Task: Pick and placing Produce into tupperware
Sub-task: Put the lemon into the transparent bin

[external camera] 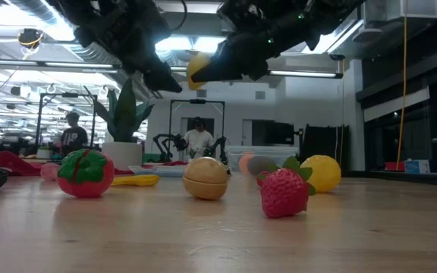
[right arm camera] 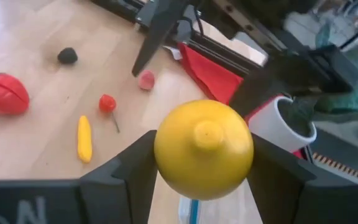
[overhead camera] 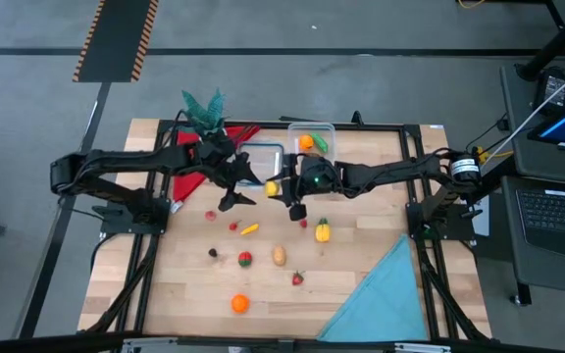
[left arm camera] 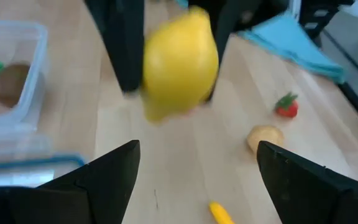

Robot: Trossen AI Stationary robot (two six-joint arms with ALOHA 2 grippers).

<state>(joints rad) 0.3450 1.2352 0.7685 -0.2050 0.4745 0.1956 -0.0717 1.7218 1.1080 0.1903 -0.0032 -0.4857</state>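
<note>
Here the right hand (right arm camera: pixel 204 186) grips a yellow lemon (right arm camera: pixel 204 157) between its two dark fingers, held in the air above the middle of the desk (overhead camera: pixel 361 314). In the overhead view the lemon (overhead camera: pixel 273 186) sits at the tip of the right arm, just beside the flat clear lid with a blue rim (overhead camera: pixel 260 157). The left hand (left arm camera: pixel 194 180) faces it from close by, its fingers spread wide and holding nothing; the lemon (left arm camera: pixel 179 62) hangs just ahead of them.

The clear tub (overhead camera: pixel 311 140) stands near the back edge of the desk, beside the lid, with an orange piece and a green piece inside.

Other produce lies loose on the wood: a yellow pepper (overhead camera: pixel 322 231), a small banana (overhead camera: pixel 249 229), a tan potato (overhead camera: pixel 279 256), a red tomato (overhead camera: pixel 245 260), a strawberry (overhead camera: pixel 298 278) and an orange (overhead camera: pixel 239 304). A light blue cloth (overhead camera: pixel 381 299) covers the front right corner, a red cloth (overhead camera: pixel 199 172) lies at the back left, and a potted plant (overhead camera: pixel 202 108) stands behind it.
</note>
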